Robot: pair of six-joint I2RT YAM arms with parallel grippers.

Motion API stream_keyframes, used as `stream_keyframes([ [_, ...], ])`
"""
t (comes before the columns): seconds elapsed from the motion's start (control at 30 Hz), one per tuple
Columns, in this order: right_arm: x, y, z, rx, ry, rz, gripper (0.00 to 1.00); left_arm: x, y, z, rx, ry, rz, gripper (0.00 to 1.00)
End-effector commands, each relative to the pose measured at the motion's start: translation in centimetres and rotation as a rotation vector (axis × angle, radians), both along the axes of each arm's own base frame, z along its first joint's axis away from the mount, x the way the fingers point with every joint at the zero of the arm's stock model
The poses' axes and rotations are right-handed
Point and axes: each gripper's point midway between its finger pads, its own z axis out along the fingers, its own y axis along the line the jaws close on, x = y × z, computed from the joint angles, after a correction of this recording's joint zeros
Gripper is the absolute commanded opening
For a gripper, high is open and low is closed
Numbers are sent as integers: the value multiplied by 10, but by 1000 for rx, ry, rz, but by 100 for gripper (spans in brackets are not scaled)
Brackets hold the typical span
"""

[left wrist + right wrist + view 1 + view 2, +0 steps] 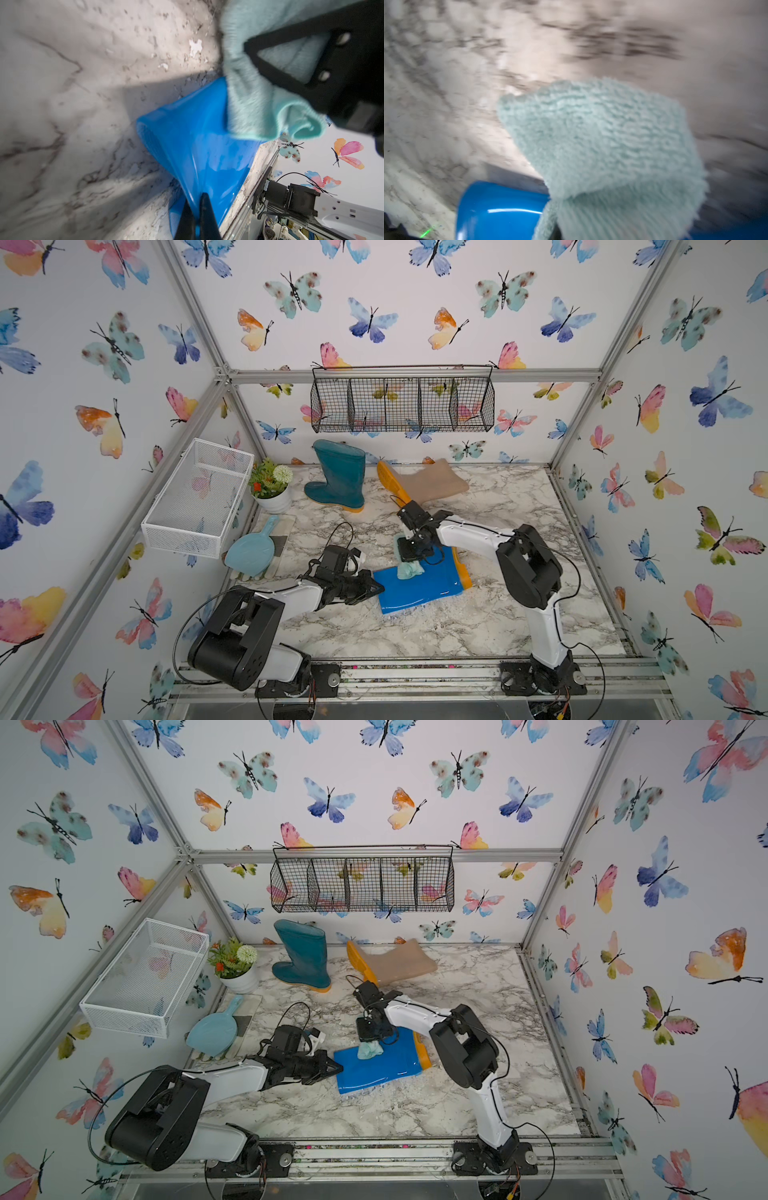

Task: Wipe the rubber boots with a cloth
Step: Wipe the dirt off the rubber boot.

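A bright blue boot (432, 587) (386, 1067) lies on its side at the table's front centre. My left gripper (377, 588) (196, 202) is shut on the rim of its shaft (197, 145). My right gripper (411, 553) (368, 1033) points down over the shaft, shut on the pale aqua cloth (410, 569) (602, 145), which hangs onto the blue boot (500, 207) and hides the fingertips. The dark teal boot (338, 477) stands upright at the back. The beige boot (432, 485) lies on its side beside it.
A white mesh basket (199, 497) hangs on the left wall and a black wire basket (403, 404) on the back wall. A potted plant (272, 487) and a light blue scoop (251, 549) sit at the table's left. White crumbs (415, 614) lie around the blue boot.
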Motion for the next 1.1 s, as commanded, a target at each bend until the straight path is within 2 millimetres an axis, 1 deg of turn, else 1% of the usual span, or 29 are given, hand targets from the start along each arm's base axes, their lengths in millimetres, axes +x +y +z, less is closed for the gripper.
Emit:
stream_keyframes([
  [0.0,-51,48,-5,17,75,154,2,9,8,9,43,-50,15,0],
  [0.03,-51,46,-7,0,68,163,2,10,9,11,50,-59,16,0],
  [0.07,-44,36,-12,-40,48,149,2,12,11,13,58,-69,19,0],
  [0.1,-35,19,-16,-79,37,126,2,12,12,15,64,-74,22,0],
  [0.13,-27,1,-19,-101,44,93,2,12,14,15,68,-75,24,0],
  [0.2,-6,-50,-24,-111,86,-26,2,11,17,15,74,-79,28,0],
  [0.27,10,-96,-22,-113,101,-139,2,8,19,13,78,-74,36,0],
  [0.3,17,-116,-19,-120,93,-182,2,7,21,11,76,-72,41,0],
  [0.33,21,-126,-16,-127,81,-202,2,6,21,11,72,-69,50,0],
  [0.37,25,-129,-13,-133,64,-206,2,5,22,9,66,-63,61,0],
  [0.4,27,-126,-10,-129,64,-202,2,4,22,8,55,-56,71,0],
  [0.43,26,-117,-9,-102,84,-195,2,4,22,6,47,-48,80,0],
  [0.5,20,-80,-8,-41,108,-146,2,5,22,5,34,-35,97,0],
  [0.57,7,-36,-2,-16,90,-62,2,8,22,5,28,-33,107,0],
  [0.67,-29,29,7,53,97,84,2,12,20,8,30,-36,108,0],
  [0.7,-40,43,9,68,99,127,2,14,20,8,32,-38,109,0],
  [0.73,-45,46,10,64,95,148,2,16,21,8,35,-37,113,0],
  [0.77,-47,41,8,43,97,155,2,17,20,9,34,-39,115,0],
  [0.83,-36,15,3,-27,63,125,2,19,21,9,33,-40,125,0],
  [0.9,-21,-26,-1,-67,75,51,2,19,21,9,26,-33,134,0],
  [1.0,-1,-84,-2,-73,92,-85,2,17,21,6,17,-21,150,0],
  [1.07,5,-104,-2,-93,73,-124,2,15,21,6,13,-16,156,0],
])
